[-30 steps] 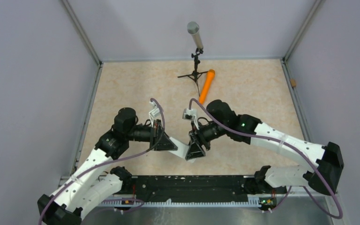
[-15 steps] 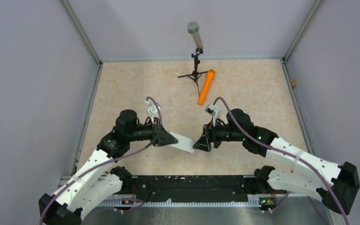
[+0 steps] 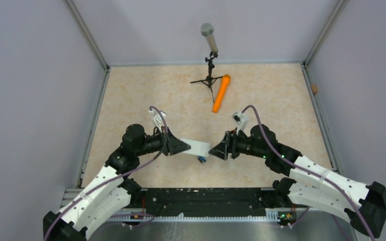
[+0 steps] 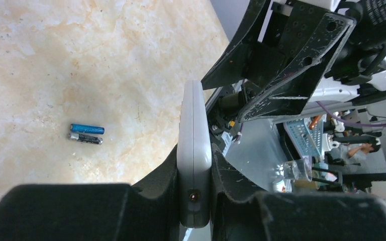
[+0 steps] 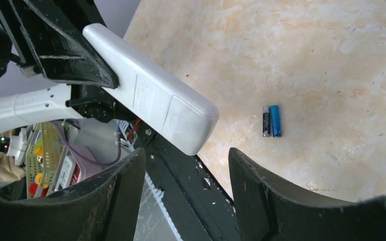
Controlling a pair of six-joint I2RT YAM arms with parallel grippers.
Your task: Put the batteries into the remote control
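Note:
My left gripper [image 3: 182,146] is shut on the white remote control [image 3: 195,148] and holds it above the table, its free end pointing right. In the left wrist view the remote [image 4: 194,150] stands edge-on between my fingers. In the right wrist view its plain back with the closed battery cover [image 5: 153,103] faces the camera. The two batteries [image 3: 201,159] lie side by side on the table under the remote; they also show in the left wrist view [image 4: 86,134] and the right wrist view [image 5: 271,121]. My right gripper [image 3: 218,150] is open and empty, just right of the remote's free end.
A grey microphone on a black tripod [image 3: 209,60] stands at the back of the table. A long orange cylinder [image 3: 221,93] lies beside it. Grey walls close in the table on three sides. The black base rail [image 3: 201,201] runs along the near edge.
My right gripper drew back from the remote to the right. My left gripper carried the remote a little toward the back, uncovering the batteries on the table.

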